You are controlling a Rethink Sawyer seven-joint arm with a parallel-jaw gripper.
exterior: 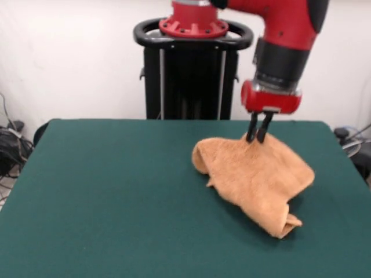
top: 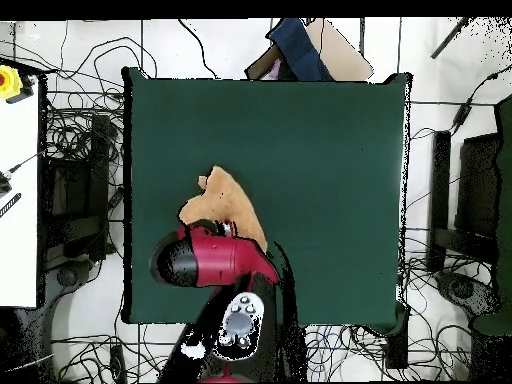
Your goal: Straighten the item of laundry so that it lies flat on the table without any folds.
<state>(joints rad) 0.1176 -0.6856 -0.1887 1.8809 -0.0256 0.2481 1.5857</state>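
Observation:
The orange-tan towel [exterior: 255, 176] lies crumpled on the right half of the green table [exterior: 104, 191], with a rolled fold at its left side and a doubled corner at the near right. My gripper [exterior: 257, 136] comes down from above at the towel's far edge. Its two black fingers are pinched together on the cloth, which rises to a small peak there. In the overhead view the towel [top: 225, 205] shows in the table's [top: 320, 160] left half, partly under the red arm [top: 215, 258], which hides the gripper. No label shows.
The black pedestal [exterior: 194, 75] stands behind the table's far edge. Cables [top: 80, 110] lie on the floor around the table. A white bench [top: 18, 200] stands to the left in the overhead view, and a box [top: 310, 50] lies beyond the top edge.

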